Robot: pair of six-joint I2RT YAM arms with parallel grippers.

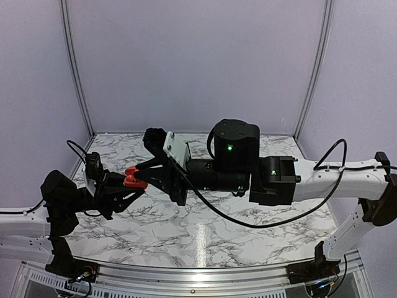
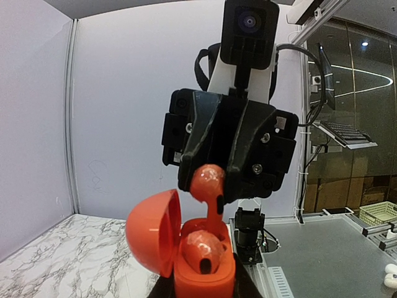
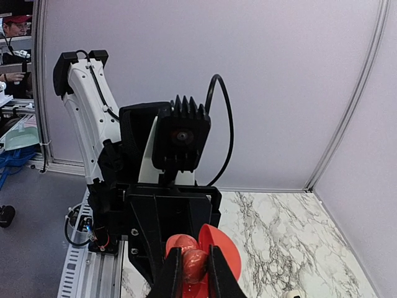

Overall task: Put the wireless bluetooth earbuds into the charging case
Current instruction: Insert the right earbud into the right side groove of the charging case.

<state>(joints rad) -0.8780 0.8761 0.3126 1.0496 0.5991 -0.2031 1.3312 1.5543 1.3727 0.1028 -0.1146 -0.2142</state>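
My left gripper (image 2: pixel 203 289) is shut on the base of a red charging case (image 2: pixel 205 276), held above the table with its round lid (image 2: pixel 152 233) swung open to the left. One red earbud (image 2: pixel 201 248) sits in the case. My right gripper (image 3: pixel 195 253) is shut on a second red earbud (image 3: pixel 195 267). That earbud (image 2: pixel 208 183) is directly over the case, its stem reaching down into the free slot. In the top view the two grippers meet at the red case (image 1: pixel 133 179) over the left of the table.
The marble table (image 1: pixel 248 230) has grey walls behind and at the sides. A small white object (image 3: pixel 294 294) lies on the table at the lower right of the right wrist view. The right arm's cable (image 1: pixel 248 220) hangs over the middle.
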